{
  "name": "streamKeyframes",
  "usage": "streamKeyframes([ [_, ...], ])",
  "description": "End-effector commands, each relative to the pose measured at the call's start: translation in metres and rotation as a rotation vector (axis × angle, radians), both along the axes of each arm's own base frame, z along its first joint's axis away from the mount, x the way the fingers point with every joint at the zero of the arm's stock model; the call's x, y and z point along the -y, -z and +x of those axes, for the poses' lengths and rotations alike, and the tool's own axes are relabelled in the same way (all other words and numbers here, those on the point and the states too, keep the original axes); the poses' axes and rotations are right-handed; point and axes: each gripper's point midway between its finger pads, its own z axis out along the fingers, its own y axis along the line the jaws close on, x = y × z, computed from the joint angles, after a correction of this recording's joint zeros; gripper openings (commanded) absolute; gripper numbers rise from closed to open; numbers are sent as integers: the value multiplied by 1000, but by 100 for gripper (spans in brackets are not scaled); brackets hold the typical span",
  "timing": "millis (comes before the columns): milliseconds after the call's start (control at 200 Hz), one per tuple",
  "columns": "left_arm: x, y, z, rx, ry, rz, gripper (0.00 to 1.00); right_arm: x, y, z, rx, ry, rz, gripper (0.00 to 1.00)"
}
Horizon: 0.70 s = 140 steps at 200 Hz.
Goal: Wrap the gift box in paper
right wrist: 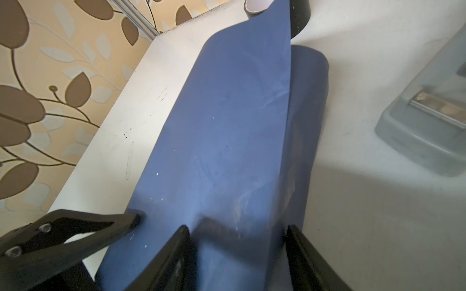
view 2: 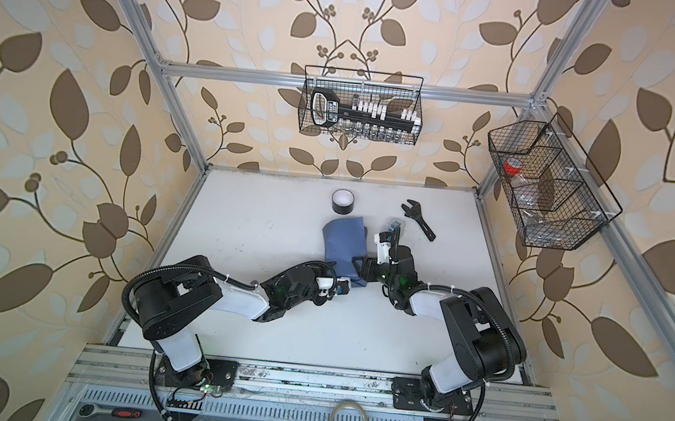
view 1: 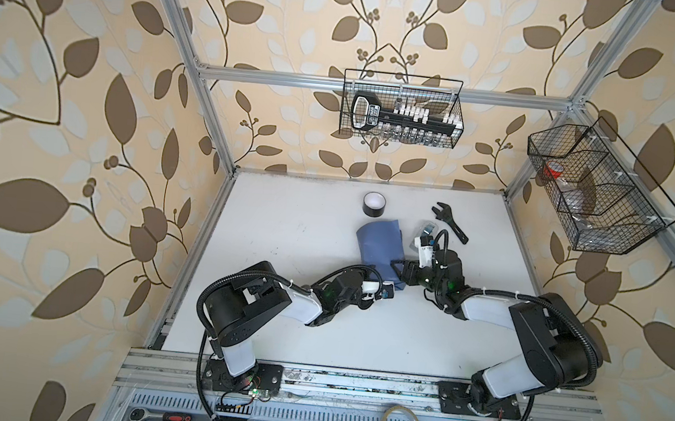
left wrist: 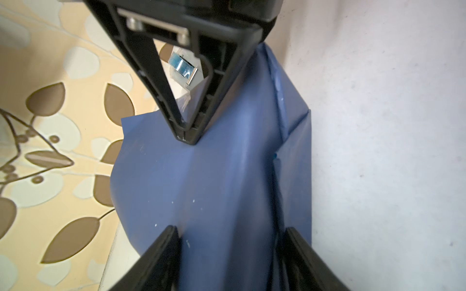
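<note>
Left gripper [left wrist: 230, 229] is squeezing the folded slate-blue paper sheet [left wrist: 214, 189] between its black fingers [left wrist: 164, 252] in the left wrist view. Right wrist view, right gripper [right wrist: 237, 229] is clamping the same bundle, paper filling its jaws. Both top views: paper sheet's lying mid white table [view 1: 283, 236], both grippers holding its robot-side end.

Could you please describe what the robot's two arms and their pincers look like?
Both the left arm and right arm alternate black joints with white link shells, trailed by black corrugated cable hoses. The left pincer and right pincer are black, tapered and open-framed.
</note>
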Motion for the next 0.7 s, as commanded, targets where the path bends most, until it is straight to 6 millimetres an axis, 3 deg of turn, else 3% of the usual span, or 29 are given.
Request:
streamKeyframes([
  [0,-31,46,-4,-71,-31,172,65,10,24,-21,-108,-3,-67,63],
  [190,-35,47,-4,-82,-37,180,62,17,-11,-18,-39,23,-36,68],
  [420,-39,51,-7,-103,-35,194,62,48,-51,-5,38,129,-33,72],
  [695,-43,53,-11,-125,-27,211,62,76,-65,10,48,243,-7,73],
])
